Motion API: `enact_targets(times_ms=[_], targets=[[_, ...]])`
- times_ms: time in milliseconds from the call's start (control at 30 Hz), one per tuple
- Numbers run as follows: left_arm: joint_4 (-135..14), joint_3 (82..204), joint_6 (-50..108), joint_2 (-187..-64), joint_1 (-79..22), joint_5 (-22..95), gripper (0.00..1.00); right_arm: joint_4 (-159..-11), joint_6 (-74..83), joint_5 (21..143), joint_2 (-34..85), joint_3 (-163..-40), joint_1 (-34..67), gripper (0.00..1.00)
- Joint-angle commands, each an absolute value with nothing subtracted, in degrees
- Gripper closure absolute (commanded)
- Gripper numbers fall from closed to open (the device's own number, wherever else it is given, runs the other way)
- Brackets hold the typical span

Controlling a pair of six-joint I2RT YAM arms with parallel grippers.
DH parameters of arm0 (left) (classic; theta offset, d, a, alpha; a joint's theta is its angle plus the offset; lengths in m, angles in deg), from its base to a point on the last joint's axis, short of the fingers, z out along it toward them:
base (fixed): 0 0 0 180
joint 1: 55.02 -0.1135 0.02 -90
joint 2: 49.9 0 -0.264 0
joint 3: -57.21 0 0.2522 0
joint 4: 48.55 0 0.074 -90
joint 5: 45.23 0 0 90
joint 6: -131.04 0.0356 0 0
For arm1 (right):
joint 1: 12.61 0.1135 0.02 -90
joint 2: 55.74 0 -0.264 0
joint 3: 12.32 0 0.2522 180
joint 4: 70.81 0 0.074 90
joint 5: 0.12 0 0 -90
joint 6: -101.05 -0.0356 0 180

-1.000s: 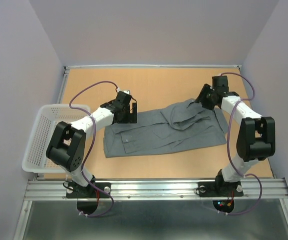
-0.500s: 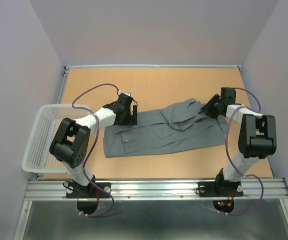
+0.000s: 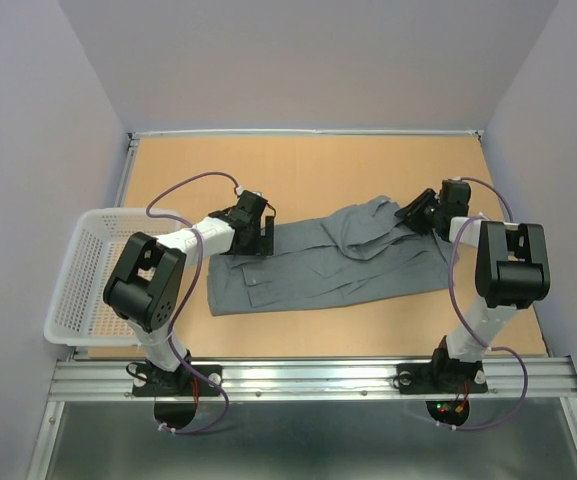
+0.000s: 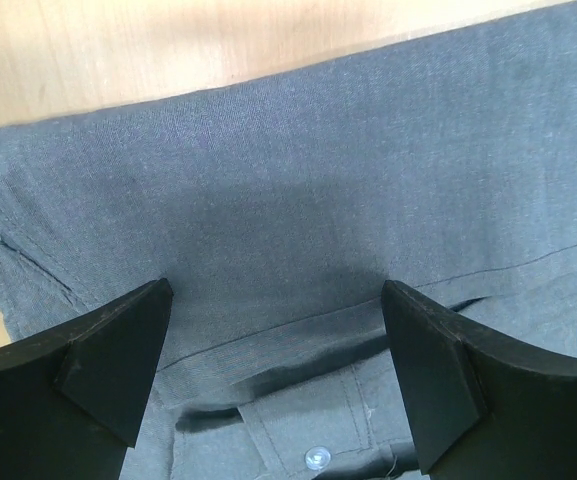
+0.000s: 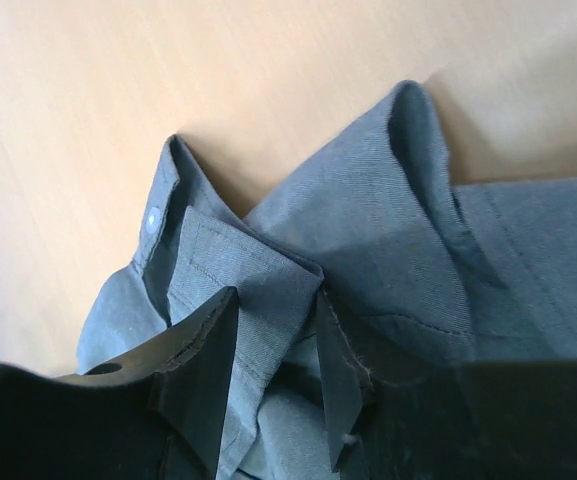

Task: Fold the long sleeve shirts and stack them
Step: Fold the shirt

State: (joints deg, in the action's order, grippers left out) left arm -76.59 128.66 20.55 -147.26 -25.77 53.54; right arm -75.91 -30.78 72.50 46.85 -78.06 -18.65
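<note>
The grey long sleeve shirt [image 3: 328, 265] lies spread across the table, with bunched folds at its far right end. My left gripper [image 3: 258, 238] is low over the shirt's far left edge. In the left wrist view its gripper [image 4: 278, 370] is wide open and empty, with flat cloth [image 4: 298, 180] and a pale button [image 4: 315, 457] between the fingers. My right gripper [image 3: 415, 213] is at the shirt's far right end. In the right wrist view its gripper [image 5: 278, 370] has its jaws drawn in around a folded cuff or collar piece [image 5: 258, 290].
A white mesh basket [image 3: 83, 270] stands at the table's left edge, beside the left arm. Bare wood table [image 3: 318, 165] lies beyond the shirt, bounded by the back wall and side walls. A metal rail [image 3: 318, 375] runs along the near edge.
My right gripper has come down and in from above the table onto the shirt's right end. My left gripper has settled slightly lower at the left edge. The shirt has hardly moved.
</note>
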Motion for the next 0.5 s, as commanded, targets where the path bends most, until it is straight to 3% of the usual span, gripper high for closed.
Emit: enact_targets(times_ms=[0, 267, 467], targets=[[-75.8, 127.8, 20.2, -147.4, -25.4, 55.0, 0.02, -68.7, -30.9, 69.0, 47.7, -76.4, -19.1, 0.57], [-75.8, 127.9, 19.9, -147.4, -25.4, 55.4, 0.02, -66.6, -30.6, 68.4, 48.9, -74.6, -19.1, 0.59], [-76.5, 128.4, 19.6, -145.6, -25.4, 55.8, 0.02, -66.9, -27.3, 65.1, 46.3, -75.9, -19.2, 0.94]])
